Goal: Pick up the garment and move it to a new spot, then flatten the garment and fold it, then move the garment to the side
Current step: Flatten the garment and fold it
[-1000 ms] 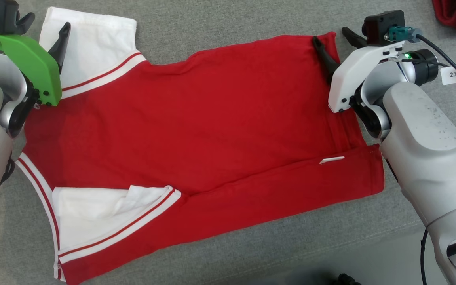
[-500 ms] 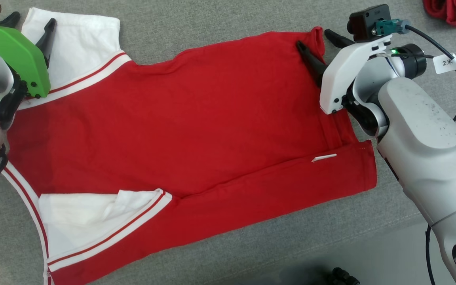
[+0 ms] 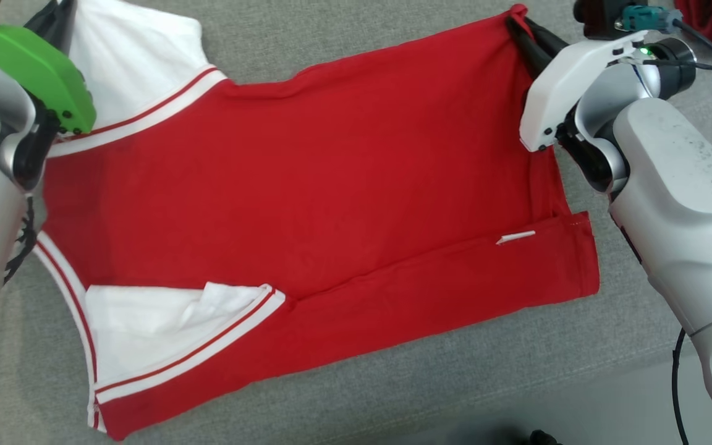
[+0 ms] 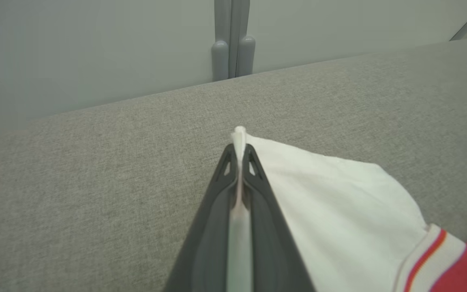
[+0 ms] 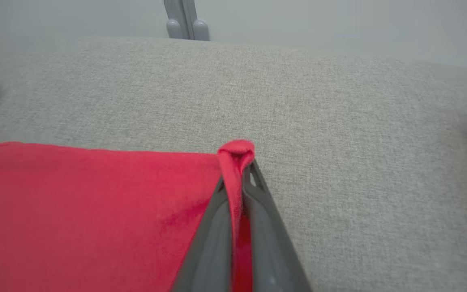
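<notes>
Your left tool (image 4: pixel 239 149) pinches the white sleeve (image 4: pixel 339 202) of the red-and-white jersey garment (image 3: pixel 306 185); your right tool (image 5: pixel 237 168) pinches its red corner (image 5: pixel 236 148).

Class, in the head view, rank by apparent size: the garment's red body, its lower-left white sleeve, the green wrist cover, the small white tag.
1. red body
2. white sleeve
3. green cover, nearer the camera, so only roughly placed
4. white tag
</notes>
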You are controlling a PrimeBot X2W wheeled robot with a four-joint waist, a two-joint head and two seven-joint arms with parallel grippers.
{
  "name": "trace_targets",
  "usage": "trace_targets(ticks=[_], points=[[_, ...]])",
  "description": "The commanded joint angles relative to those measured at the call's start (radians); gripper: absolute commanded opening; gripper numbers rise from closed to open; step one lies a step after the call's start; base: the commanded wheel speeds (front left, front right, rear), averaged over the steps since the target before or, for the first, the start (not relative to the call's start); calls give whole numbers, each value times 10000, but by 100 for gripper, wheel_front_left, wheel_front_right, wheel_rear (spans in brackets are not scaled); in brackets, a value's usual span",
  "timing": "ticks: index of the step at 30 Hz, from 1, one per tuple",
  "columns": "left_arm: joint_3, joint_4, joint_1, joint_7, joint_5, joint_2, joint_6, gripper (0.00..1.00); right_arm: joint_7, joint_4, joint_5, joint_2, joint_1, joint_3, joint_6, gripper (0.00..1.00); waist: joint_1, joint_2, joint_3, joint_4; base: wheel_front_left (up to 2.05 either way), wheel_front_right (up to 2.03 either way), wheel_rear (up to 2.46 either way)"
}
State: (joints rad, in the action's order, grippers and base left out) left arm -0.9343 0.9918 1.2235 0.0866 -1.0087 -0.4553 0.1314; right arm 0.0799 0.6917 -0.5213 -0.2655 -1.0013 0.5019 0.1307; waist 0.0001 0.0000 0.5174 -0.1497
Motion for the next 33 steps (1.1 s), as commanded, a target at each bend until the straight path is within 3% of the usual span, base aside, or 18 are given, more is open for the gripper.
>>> trace_targets(ticks=[1, 8, 15, 26, 33], points=[[-46, -92, 76, 180, -115, 2, -23, 0, -197, 141, 114, -82, 11, -52, -1, 0, -1, 0, -281, 270, 0, 0, 0], [-305, -989, -651, 1325, -385, -75, -23, 0, -1256, 764, 183, -235, 641, -29, -1, 0, -1, 0, -1081, 771, 0, 0, 0], [-66, -2269, -1934, 1773, -257, -189, -85, 0, -2346, 1003, 371, -508, 1592, 25, -1, 0, -1, 0, -1802, 1261, 0, 0, 0], [2505, -6760, -6157, 1781, 985, -716, -1737, 0, -3271, 765, 838, -726, 2983, -433, -1, 0, -1, 0, -2325, 1462, 0, 0, 0], [3407, -8432, -8703, 1783, 1394, -474, -2327, 0, -3440, 165, 935, -735, 4022, -1083, -1, 0, -1, 0, -2568, 1544, 0, 0, 0]])
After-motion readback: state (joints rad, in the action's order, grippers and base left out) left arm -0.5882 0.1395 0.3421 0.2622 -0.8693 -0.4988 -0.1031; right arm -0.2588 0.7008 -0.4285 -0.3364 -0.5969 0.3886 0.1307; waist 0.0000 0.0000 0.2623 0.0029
